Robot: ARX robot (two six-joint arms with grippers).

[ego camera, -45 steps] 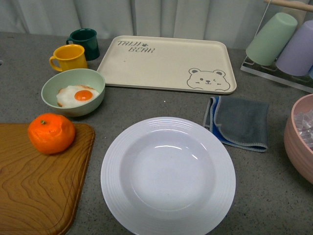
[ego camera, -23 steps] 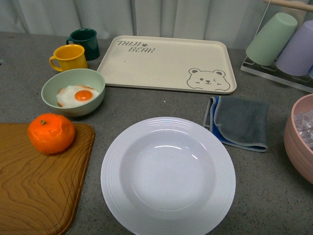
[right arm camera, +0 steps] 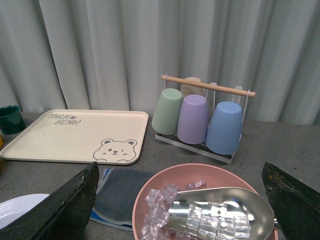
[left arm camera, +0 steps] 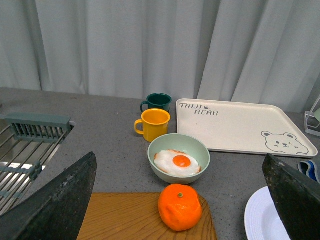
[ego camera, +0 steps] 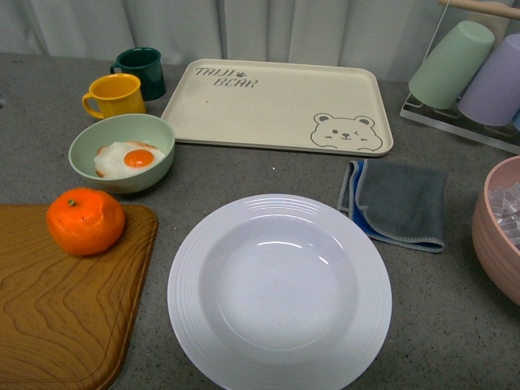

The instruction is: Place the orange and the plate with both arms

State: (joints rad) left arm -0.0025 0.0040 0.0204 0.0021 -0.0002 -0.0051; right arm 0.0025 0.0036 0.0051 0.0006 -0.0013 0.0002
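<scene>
The orange point(ego camera: 85, 221) rests on the far right corner of a wooden cutting board point(ego camera: 57, 317) at the front left. The white ridged plate point(ego camera: 188, 325) lies empty on the grey counter, front centre. Neither arm shows in the front view. In the left wrist view my left gripper point(left arm camera: 179, 157) is open, and the orange point(left arm camera: 180, 207) lies on the board between its dark fingers point(left arm camera: 60, 205), untouched. The right wrist view shows my right gripper point(right arm camera: 180, 165) open above a pink bowl, with only a sliver of the plate point(right arm camera: 15, 207) at the edge.
A cream bear tray point(ego camera: 276, 106) lies at the back. Left of it stand a yellow mug point(ego camera: 115, 95), a dark green mug point(ego camera: 140, 71) and a green bowl point(ego camera: 122, 152) holding a fried egg. A grey cloth point(ego camera: 400, 203), a pink bowl point(right arm camera: 200, 205) of ice with a scoop, and a cup rack point(right arm camera: 200, 117) are on the right.
</scene>
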